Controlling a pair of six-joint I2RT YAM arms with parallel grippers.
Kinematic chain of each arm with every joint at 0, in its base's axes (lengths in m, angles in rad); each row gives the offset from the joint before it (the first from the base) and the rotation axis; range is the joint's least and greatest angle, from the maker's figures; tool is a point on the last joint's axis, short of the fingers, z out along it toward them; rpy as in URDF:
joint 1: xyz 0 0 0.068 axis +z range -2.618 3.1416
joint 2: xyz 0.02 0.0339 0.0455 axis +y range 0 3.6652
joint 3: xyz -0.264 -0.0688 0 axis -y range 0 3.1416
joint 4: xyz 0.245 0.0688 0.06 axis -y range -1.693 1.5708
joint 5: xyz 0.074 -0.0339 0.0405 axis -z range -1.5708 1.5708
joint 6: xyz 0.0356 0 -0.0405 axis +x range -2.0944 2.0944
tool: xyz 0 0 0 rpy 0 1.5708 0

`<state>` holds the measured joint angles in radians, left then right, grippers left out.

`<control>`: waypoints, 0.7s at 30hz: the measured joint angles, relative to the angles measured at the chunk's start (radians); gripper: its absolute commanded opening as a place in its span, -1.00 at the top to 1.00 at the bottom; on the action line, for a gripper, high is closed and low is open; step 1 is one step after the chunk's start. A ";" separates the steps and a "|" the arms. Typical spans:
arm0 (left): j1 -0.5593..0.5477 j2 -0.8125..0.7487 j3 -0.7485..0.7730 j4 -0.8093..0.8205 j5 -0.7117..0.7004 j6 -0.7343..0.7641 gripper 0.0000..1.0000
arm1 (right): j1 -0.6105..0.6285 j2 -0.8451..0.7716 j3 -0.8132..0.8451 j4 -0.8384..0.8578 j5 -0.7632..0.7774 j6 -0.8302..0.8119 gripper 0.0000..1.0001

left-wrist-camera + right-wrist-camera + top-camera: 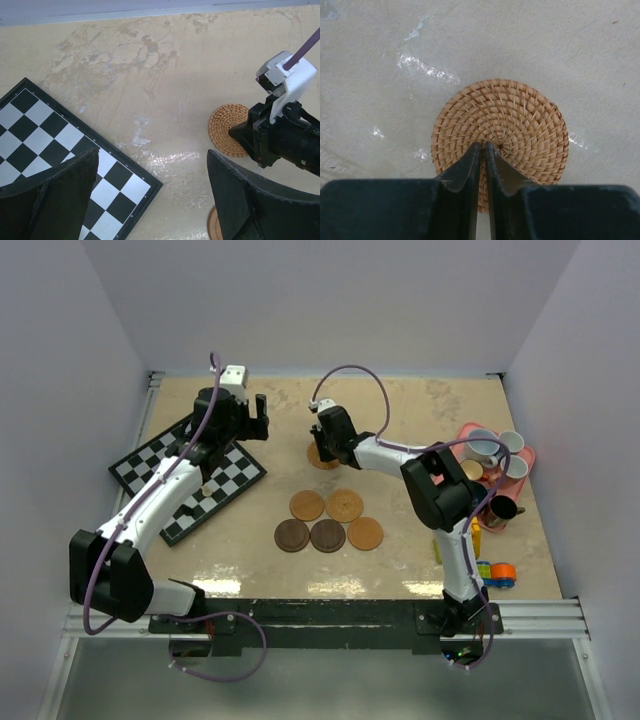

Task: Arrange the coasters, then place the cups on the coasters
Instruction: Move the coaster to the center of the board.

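A: Where is the right end effector (483,145)?
B: Pointing down on a lone woven coaster (520,115) towards the far middle of the counter (420,405). Its jaws are drawn nearly together, only a thin slit between them, the tips on the weave near the disc's centre. Whether they pinch the weave, I cannot tell.
A: And the left end effector (152,152)?
B: Spread wide and holding nothing, above bare counter beside the far corner of the chessboard (235,472).
A: The other coasters?
B: Grouped nearer the arms: three orange-tan coasters (344,505) and two dark brown coasters (292,535), lying flat in two close rows, apart from the lone one.
A: The cups?
B: Pale cups (511,443) crowd the pink tray (468,430) at the right edge, with a dark cup (503,508) at its near end.
A: Anything in the way?
B: The right arm's elbow (440,490) stands between the tray and the grouped coasters. Small coloured pieces (497,572) lie near the right base
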<state>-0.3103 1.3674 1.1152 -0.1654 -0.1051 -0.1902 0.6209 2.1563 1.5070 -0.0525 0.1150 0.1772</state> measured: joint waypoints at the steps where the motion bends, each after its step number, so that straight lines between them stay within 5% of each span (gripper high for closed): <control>1: 0.000 -0.001 -0.001 0.000 0.004 0.000 -0.87 | 0.000 0.011 0.001 0.007 0.002 0.000 0.88; 21: 0.000 -0.005 -0.001 0.000 0.056 -0.010 -0.86 | 0.092 -0.096 -0.216 0.153 0.055 0.068 1.00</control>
<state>-0.3103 1.3624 1.1145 -0.1650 -0.0486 -0.1997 0.7132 2.0602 1.2907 0.1009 0.1703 0.2455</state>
